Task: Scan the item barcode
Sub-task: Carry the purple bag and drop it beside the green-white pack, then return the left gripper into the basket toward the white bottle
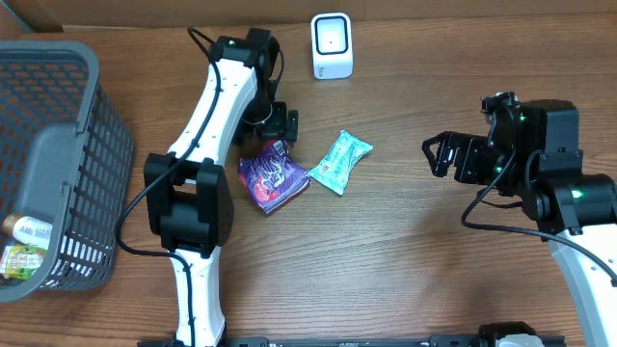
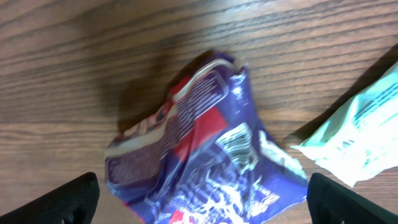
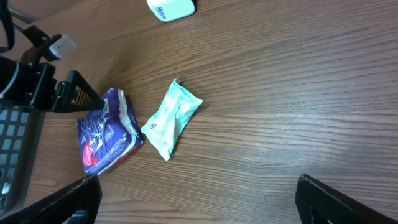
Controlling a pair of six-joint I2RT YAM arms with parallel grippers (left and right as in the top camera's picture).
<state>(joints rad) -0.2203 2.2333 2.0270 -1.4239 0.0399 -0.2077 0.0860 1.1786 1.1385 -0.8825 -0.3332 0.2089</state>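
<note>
The purple snack bag [image 1: 275,175] is lying on the wooden table [image 1: 405,251], just beside the green bag [image 1: 340,162]. The left gripper [image 1: 275,130] is hanging right over the purple bag with its fingers wide apart, holding nothing. The right gripper [image 1: 439,156] is hanging well away to the side, its fingers apart too. The white scanner [image 1: 332,45] is sitting at the back.

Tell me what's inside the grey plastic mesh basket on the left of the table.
In the grey plastic mesh basket, two items show: a pale bottle-like container and a green-yellow packet. The frame edge and slanted wall hide the rest.
</note>
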